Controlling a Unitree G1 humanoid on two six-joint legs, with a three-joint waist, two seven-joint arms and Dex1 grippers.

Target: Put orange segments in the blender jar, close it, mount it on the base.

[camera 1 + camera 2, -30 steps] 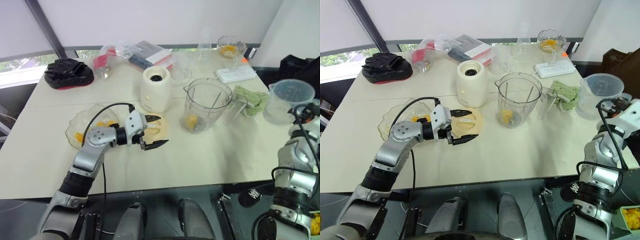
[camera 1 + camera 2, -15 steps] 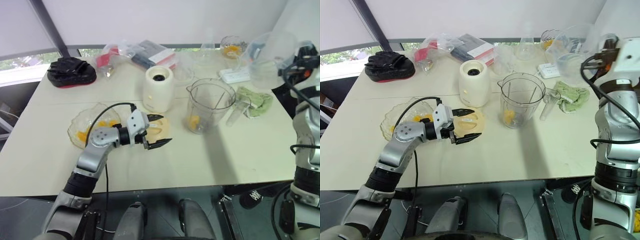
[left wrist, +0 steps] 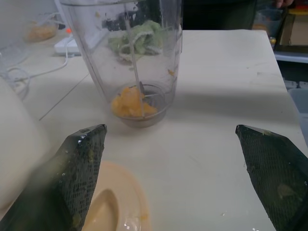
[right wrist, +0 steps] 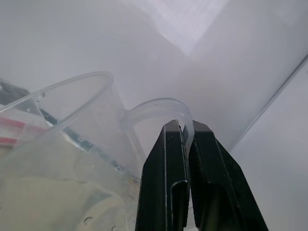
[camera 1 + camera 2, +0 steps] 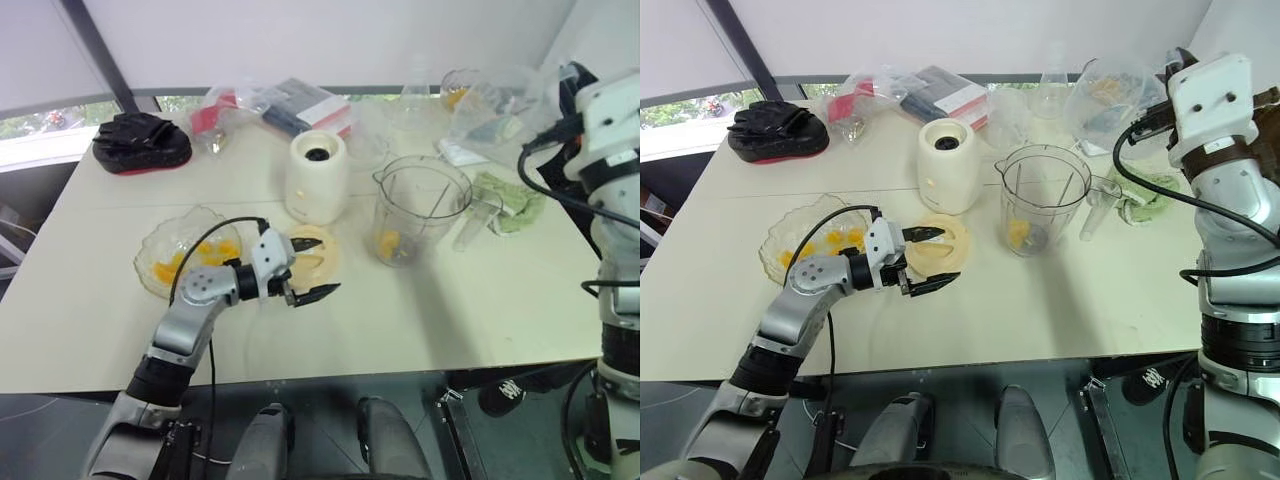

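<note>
**On the bench: jar open and loaded, lid below the left fingers**

On the bench in your head views, the blender jar (image 5: 418,208) stands upright and uncovered right of the base (image 5: 316,177), apart from it, with orange segments (image 5: 387,243) lying at its bottom. More segments sit in the shallow glass dish (image 5: 790,243) to the left. Your left pincer (image 5: 924,258) hangs level with its fingers spread wide, above the flat cream lid (image 5: 945,243) lying in front of the base; they do not touch the lid. Your right pincer (image 5: 1168,68) is raised above the bench's far right corner, carrying a clear measuring cup (image 5: 1110,95) tilted in the air.

In your left wrist view, the two mesh-textured fingers (image 3: 79,168) stand far apart, the lid's rim below them and the jar straight ahead with its fruit around the blades.

In your right wrist view, the black fingers (image 4: 166,183) are pinched tight on the cup's clear handle (image 4: 159,108).
</note>
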